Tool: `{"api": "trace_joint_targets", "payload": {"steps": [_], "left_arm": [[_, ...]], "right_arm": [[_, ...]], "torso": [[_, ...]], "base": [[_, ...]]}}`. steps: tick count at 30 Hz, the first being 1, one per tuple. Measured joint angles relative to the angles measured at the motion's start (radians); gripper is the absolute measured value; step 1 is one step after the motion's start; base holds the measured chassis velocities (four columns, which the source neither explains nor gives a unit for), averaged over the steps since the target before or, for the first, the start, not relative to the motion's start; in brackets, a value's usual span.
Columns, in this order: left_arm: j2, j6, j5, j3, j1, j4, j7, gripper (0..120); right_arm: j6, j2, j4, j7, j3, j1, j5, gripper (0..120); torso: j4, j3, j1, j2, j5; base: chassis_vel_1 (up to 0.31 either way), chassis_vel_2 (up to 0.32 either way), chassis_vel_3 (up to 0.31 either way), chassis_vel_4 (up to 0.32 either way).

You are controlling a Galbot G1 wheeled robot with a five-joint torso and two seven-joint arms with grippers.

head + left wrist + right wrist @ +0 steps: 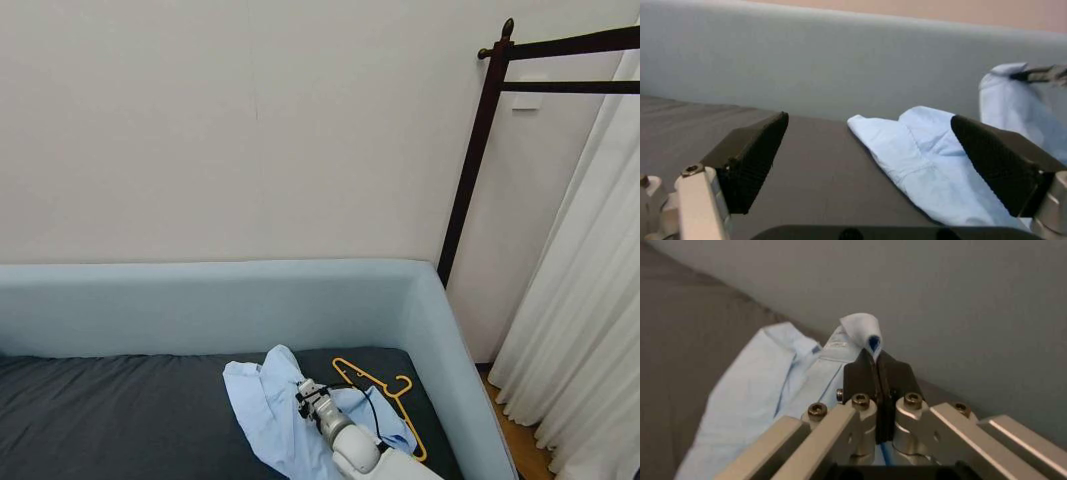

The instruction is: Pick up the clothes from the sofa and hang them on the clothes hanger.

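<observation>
- Currently your right gripper [875,360]: jaws pinched tight on the collar [857,327] of the light blue shirt [265,400], low over the sofa's right end.
- Shirt: crumpled on the dark grey seat cushion [100,420], near the right armrest [440,330]. The collar is drawn up into a peak at your gripper, and the rest lies on the cushion.
- Your left gripper [873,150]: jaws spread wide, holding nothing, low over the cushion. A shirt sleeve lies ahead of it, in line with the gap between its fingers [757,155] and clear of both.
- Orange wire hanger [362,377]: flat on the cushion, just beside the shirt on its right.
- Pale blue sofa backrest [200,305]: runs behind the shirt.
- Dark wooden clothes rack [470,170]: upright behind the right armrest, against the wall, well apart from the shirt.
- White curtain [590,300]: right of the rack.
</observation>
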Motion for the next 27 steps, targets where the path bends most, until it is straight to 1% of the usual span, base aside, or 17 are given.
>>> {"api": "trace_joint_targets", "payload": {"steps": [1, 2, 3, 4, 8, 9, 10, 13, 14, 16, 18, 20, 24, 25, 26, 27], "left_arm": [[0.0, 0.004, -0.007, 0.0, -0.003, -0.004, 0.0, 96], [0.0, 0.005, -0.009, 0.0, -0.003, -0.004, 0.0, 96], [-0.001, 0.011, -0.022, -0.002, -0.008, -0.012, 0.0, 96], [-0.001, 0.011, -0.022, -0.002, -0.008, -0.012, 0.0, 96], [0.002, 0.021, -0.042, -0.011, -0.012, -0.039, 0.0, 96], [0.002, 0.021, -0.042, -0.011, -0.012, -0.039, 0.0, 96], [0.004, 0.025, -0.047, -0.014, -0.013, -0.045, 0.0, 96], [0.009, 0.039, -0.067, -0.029, -0.026, -0.064, -0.005, 96], [0.009, 0.039, -0.067, -0.029, -0.026, -0.064, -0.005, 96], [0.012, 0.052, -0.081, -0.036, -0.032, -0.082, -0.011, 96], [0.013, 0.06, -0.083, -0.037, -0.034, -0.096, -0.014, 96], [0.013, 0.061, -0.083, -0.037, -0.034, -0.099, -0.015, 96], [0.0, 0.069, -0.078, -0.04, -0.032, -0.118, -0.042, 96], [-0.002, 0.07, -0.078, -0.044, -0.03, -0.124, -0.049, 96], [-0.002, 0.07, -0.078, -0.044, -0.03, -0.124, -0.049, 96], [-0.004, 0.072, -0.078, -0.047, -0.03, -0.13, -0.057, 96]], "right_arm": [[0.0, -0.031, 0.051, -0.011, 0.008, 0.004, 0.049, 0], [0.0, -0.039, 0.066, -0.015, 0.01, 0.006, 0.063, 0], [0.005, -0.086, 0.139, -0.046, 0.029, 0.028, 0.136, 0], [0.005, -0.086, 0.139, -0.046, 0.029, 0.028, 0.136, 0], [0.017, -0.185, 0.271, -0.147, 0.057, 0.106, 0.333, 0], [0.017, -0.185, 0.271, -0.147, 0.057, 0.106, 0.333, 0], [0.022, -0.203, 0.293, -0.171, 0.061, 0.129, 0.379, 0], [0.038, -0.251, 0.358, -0.256, 0.072, 0.219, 0.505, 0], [0.038, -0.251, 0.358, -0.256, 0.072, 0.219, 0.505, 0], [0.043, -0.27, 0.379, -0.314, 0.073, 0.292, 0.565, 0], [0.043, -0.276, 0.382, -0.34, 0.065, 0.355, 0.611, 0], [0.043, -0.276, 0.382, -0.344, 0.062, 0.368, 0.619, 0], [0.049, -0.246, 0.31, -0.417, 0.006, 0.521, 0.703, 0], [0.052, -0.237, 0.294, -0.428, -0.006, 0.553, 0.716, 0], [0.052, -0.237, 0.294, -0.428, -0.006, 0.553, 0.716, 0], [0.054, -0.226, 0.28, -0.437, -0.023, 0.593, 0.73, 0]], "torso": [[-0.0001, 0.0, 0.0, 0.0, 0.0002], [0.0, 0.0, 0.0, 0.0, 0.0003], [0.0, 0.0, 0.0, 0.0, 0.0002], [0.0, 0.0, 0.0, 0.0, 0.0002], [0.0004, 0.0, 0.0, 0.0, 0.0003], [0.0004, 0.0, 0.0, 0.0, 0.0003], [0.0002, 0.0, 0.0, 0.0, 0.0002], [0.0004, 0.0, 0.0, 0.0, 0.0001], [0.0004, 0.0, 0.0, 0.0, 0.0001], [0.0003, 0.0, 0.0, 0.0, 0.0002], [0.0003, 0.0, 0.0, 0.0, -0.0001], [0.0002, 0.0, 0.0, 0.0, 0.0], [0.0003, 0.0, 0.0, 0.0, 0.0], [0.0005, 0.0, 0.0, 0.0, 0.0], [0.0005, 0.0, 0.0, 0.0, 0.0], [0.0005, 0.0, 0.0, 0.0, 0.0]], "base": [[0.0, 0.0, 0.0, 0.0], [0.0, 0.0, 0.0, 0.0], [0.0, 0.0, 0.0, 0.0], [0.0, 0.0, 0.0, 0.0], [0.0, 0.0, 0.0, 0.0], [0.0, 0.0, 0.0, 0.0], [0.0, 0.0, 0.0, 0.0], [0.0, 0.0, 0.0, 0.0], [0.0, 0.0, 0.0, 0.0], [0.0, 0.0, 0.0, 0.0], [0.0, 0.0, 0.0, 0.0], [0.0, 0.0, 0.0, 0.0], [0.0, 0.0, 0.0, 0.0], [0.0, 0.0, 0.0, 0.0], [0.0, 0.0, 0.0, 0.0], [0.0, 0.0, 0.0, 0.0]]}}
